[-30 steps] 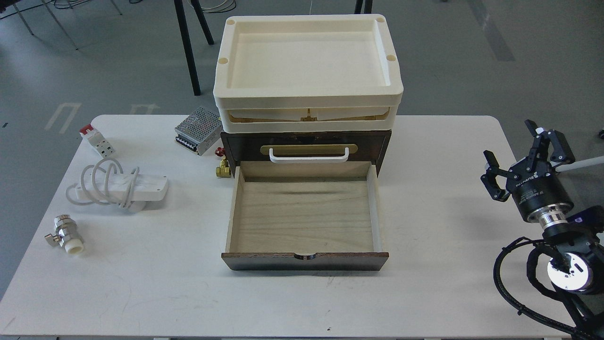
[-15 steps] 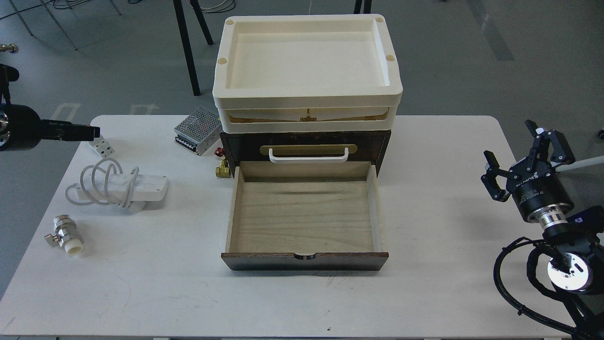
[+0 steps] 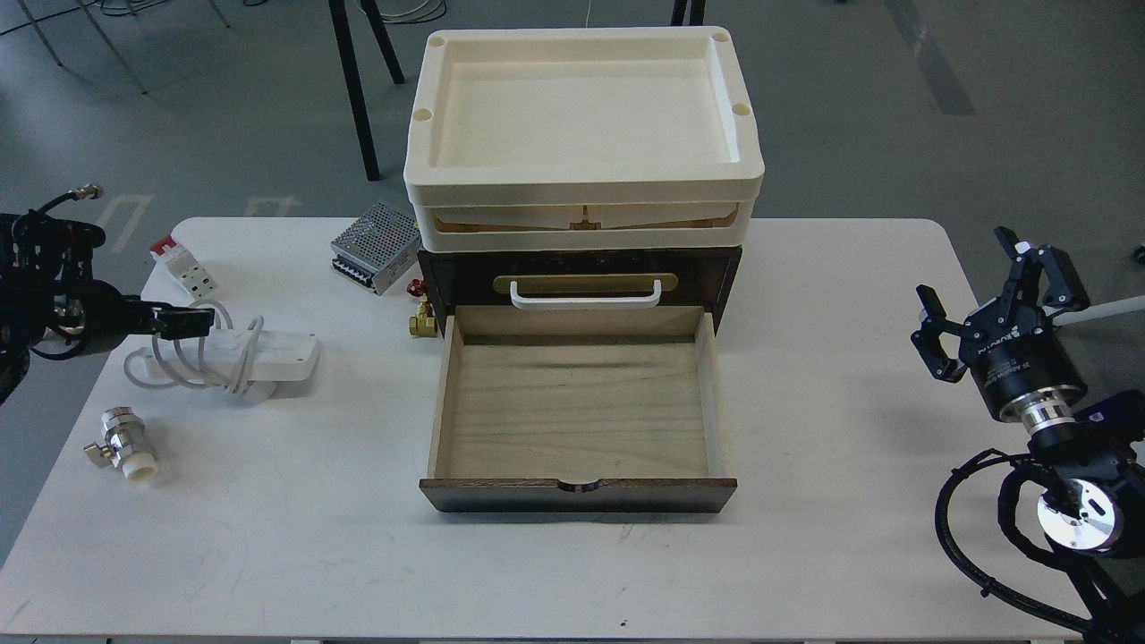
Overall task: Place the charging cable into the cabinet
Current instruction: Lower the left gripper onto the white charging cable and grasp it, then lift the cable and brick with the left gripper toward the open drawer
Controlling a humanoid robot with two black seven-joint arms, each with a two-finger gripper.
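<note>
Nearest on the desk (image 3: 268,555), the cabinet (image 3: 580,277) has its bottom drawer (image 3: 577,411) pulled fully out and bare inside, so the place for the load is ready. To the near left lies a small metal valve (image 3: 123,447), untouched.

Farther back on the left, the charging cable (image 3: 255,356) lies flat on the desk, well apart from the drawer, its cord looped around its left part. The left end effector (image 3: 183,320) has come in from the left edge and now reaches low over those loops. It is seen dark and edge-on, so I cannot tell whether its fingers are apart or together. Half a second ago it stood farther back, by the red-and-white block (image 3: 183,268); a second ago it was out of view. I judge this to be the approach to a grasp, with nothing lifted yet.

At the right edge, the right end effector (image 3: 988,295) hangs with fingers spread, holding nothing, unmoved across the frames. Farthest, a cream tray (image 3: 581,183) tops the cabinet.
</note>
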